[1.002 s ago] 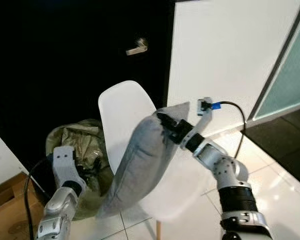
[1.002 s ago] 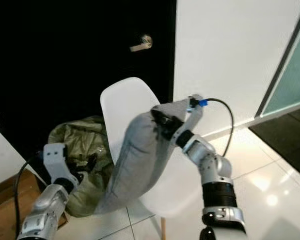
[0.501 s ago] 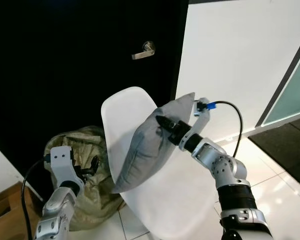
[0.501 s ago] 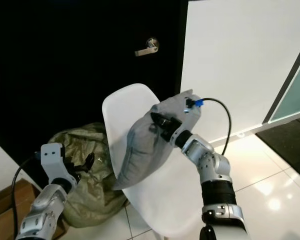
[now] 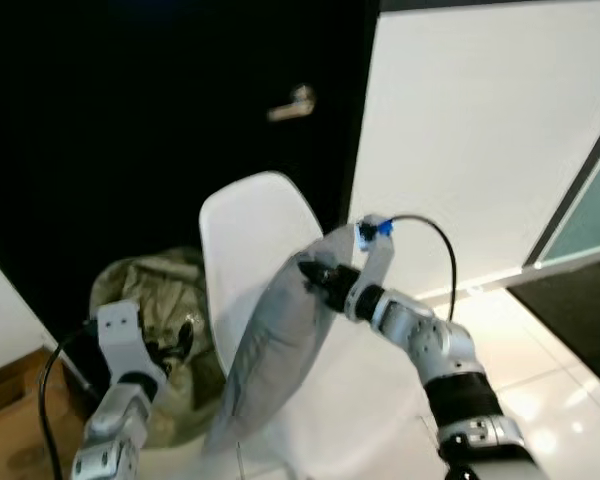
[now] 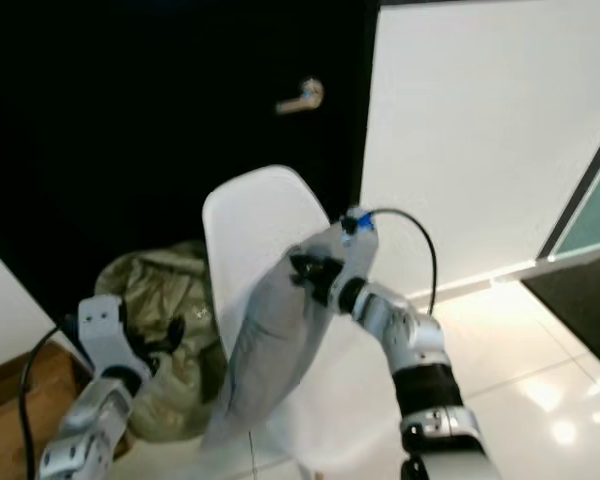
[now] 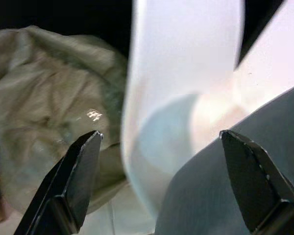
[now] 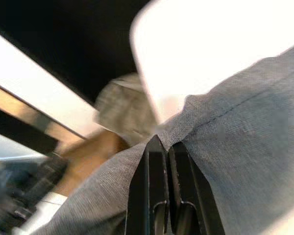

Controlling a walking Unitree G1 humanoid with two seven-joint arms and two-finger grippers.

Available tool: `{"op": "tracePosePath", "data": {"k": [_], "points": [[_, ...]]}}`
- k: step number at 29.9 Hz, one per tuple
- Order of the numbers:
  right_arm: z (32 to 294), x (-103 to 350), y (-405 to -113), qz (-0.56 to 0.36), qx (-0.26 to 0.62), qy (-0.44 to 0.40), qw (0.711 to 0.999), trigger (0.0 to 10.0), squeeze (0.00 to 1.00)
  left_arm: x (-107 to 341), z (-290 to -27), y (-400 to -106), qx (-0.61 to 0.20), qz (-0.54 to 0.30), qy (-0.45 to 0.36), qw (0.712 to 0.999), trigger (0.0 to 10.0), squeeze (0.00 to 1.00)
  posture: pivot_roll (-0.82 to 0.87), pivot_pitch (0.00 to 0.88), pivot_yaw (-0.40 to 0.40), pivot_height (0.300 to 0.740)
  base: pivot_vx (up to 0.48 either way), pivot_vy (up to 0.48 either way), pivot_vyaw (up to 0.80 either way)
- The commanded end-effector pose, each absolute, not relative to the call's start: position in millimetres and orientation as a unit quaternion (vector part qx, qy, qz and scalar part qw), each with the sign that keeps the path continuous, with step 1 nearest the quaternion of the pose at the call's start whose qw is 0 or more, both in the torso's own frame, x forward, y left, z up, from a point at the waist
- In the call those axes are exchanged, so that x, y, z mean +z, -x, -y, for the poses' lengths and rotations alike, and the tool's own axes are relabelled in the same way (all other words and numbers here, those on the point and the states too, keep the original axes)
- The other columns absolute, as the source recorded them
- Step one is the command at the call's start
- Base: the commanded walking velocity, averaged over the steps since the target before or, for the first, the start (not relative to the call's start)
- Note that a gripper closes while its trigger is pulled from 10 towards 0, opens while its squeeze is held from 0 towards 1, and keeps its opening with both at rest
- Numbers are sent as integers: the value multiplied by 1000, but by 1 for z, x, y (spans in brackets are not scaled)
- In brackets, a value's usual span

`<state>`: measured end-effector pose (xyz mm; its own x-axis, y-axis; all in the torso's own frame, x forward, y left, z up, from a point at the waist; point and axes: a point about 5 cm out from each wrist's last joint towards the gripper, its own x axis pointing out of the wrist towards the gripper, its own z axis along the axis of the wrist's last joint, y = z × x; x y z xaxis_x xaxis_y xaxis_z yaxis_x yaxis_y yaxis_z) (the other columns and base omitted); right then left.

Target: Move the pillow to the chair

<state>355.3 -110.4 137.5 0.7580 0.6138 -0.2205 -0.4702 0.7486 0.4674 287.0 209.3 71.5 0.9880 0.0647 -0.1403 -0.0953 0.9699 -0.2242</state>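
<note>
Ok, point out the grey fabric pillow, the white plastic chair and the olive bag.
grey fabric pillow (image 5: pixel 270 360), left eye view, mid face.
white plastic chair (image 5: pixel 245 225), left eye view, backrest.
olive bag (image 6: pixel 160 285), right eye view, crumpled top.

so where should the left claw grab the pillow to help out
Pinch the pillow's lower edge, coming from the robot's left. It hangs limp and tilted from the right claw at its top, so the bottom is free, nearest the open left claw.

Bright even light; motion blur in all views; glare on floor tiles; dark door.
</note>
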Motion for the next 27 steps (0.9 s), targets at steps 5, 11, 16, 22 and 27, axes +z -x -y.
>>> {"op": "tracePosePath", "data": {"k": [5, 11, 16, 22, 27], "points": [[96, 143, -358, -190, 317, -173, 913, 10000, 0, 73, -212, -286, 47, -66, 117, 990, 10000, 0, -105, 54, -1, 725, 0, 0, 0], [111, 122, -361, -265, 258, -122, 921, 10000, 0, 74, -213, -285, 49, -64, 119, 990, 10000, 0, -104, 53, -12, 705, 0, 0, 0], [126, 108, -358, -315, 218, -89, 920, 10000, 0, 74, -213, -284, 50, -63, 118, 990, 10000, 0, -105, 55, -14, 695, 0, 0, 0], [160, 92, -356, -363, 128, -39, 922, 10000, 0, 77, -212, -284, 49, -58, 119, 990, 10000, 0, -105, 63, -15, 675, 0, 0, 0], [174, 84, -353, -377, 97, -19, 921, 10000, 0, 79, -213, -282, 50, -55, 120, 990, 10000, 0, -97, 65, -16, 660, 0, 0, 0]]}}
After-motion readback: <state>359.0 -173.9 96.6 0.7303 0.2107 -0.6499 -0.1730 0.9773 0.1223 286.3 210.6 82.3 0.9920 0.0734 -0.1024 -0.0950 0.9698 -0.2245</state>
